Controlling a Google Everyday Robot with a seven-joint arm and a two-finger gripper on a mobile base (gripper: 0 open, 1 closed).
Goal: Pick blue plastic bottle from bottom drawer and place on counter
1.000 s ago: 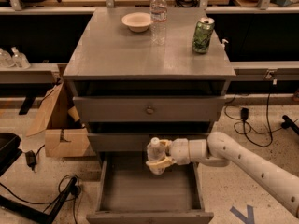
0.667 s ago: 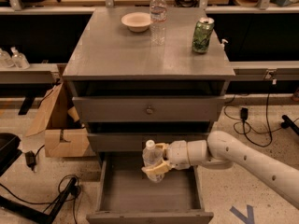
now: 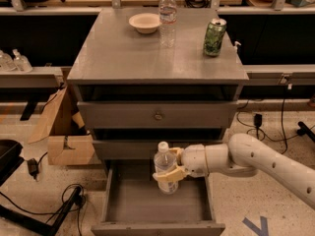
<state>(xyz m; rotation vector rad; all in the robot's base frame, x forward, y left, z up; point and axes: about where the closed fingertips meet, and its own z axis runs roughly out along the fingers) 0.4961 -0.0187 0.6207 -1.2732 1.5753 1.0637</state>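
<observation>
My gripper (image 3: pixel 170 167) is shut on the blue plastic bottle (image 3: pixel 164 165), a small clear ribbed bottle with a white cap. It holds the bottle upright above the open bottom drawer (image 3: pixel 123 200), in front of the middle drawer front. My white arm reaches in from the right. The counter (image 3: pixel 118 53) is the grey top of the cabinet, well above the bottle.
On the counter stand a white bowl (image 3: pixel 144 22), another clear bottle (image 3: pixel 168 17) and a green can (image 3: pixel 214 37). The top drawer front has a round knob (image 3: pixel 158 116). A cardboard box (image 3: pixel 64 132) sits left of the cabinet, with cables on the floor.
The gripper has lifted the bottle up out of the drawer; the bottle's cap now shows in front of the middle drawer front.
</observation>
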